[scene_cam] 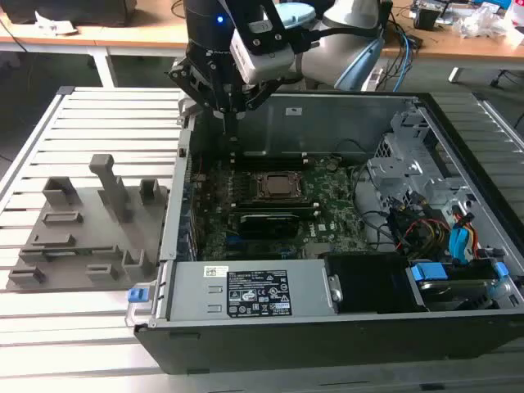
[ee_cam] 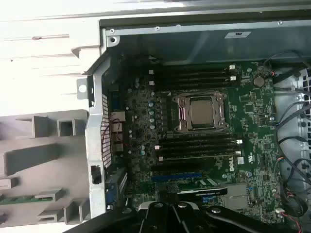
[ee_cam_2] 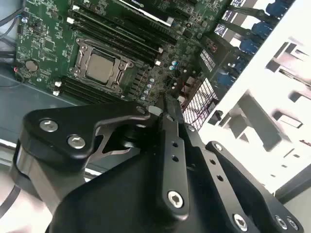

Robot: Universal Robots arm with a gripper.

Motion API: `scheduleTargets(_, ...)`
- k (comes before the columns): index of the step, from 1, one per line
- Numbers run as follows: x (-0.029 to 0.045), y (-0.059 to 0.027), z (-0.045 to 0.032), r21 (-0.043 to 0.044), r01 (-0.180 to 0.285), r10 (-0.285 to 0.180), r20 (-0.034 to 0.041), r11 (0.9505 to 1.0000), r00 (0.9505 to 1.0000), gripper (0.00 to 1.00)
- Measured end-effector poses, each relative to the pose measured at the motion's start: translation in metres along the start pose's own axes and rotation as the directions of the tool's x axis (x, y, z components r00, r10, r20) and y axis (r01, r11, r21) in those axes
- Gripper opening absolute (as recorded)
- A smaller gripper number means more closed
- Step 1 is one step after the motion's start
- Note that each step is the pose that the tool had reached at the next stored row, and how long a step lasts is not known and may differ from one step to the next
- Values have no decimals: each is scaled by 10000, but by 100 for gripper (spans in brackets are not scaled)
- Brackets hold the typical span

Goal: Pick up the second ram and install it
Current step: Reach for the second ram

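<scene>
This looks like a robotics lab or workshop. An open computer case [scene_cam: 270, 291] lies on a slatted metal table [scene_cam: 57, 327], with a grey parts fixture [scene_cam: 82, 237] at nine o'clock. Cluttered wooden desks [scene_cam: 123, 33] trailing cables [scene_cam: 404, 51] stand at twelve o'clock, and a robot arm [scene_cam: 344, 33] reaches in.

Slatted metal tabletop [scene_cam: 106, 123] in foreground; wooden desk [scene_cam: 155, 34] with white legs along the rear; dark floor [scene_cam: 33, 78] between them; even, diffuse light.

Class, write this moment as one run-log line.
gripper: shut, above open case, exterior view's left side | second ram: lying in grey fixture, outside case | install: not done
</scene>
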State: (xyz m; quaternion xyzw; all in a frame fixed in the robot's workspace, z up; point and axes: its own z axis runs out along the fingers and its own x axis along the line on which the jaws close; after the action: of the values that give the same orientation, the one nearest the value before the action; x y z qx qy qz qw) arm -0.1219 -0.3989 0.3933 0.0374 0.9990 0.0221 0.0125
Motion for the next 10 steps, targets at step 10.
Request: scheduleTargets(10,545,-41,-12,0,-1,1,0,10000,10000,11)
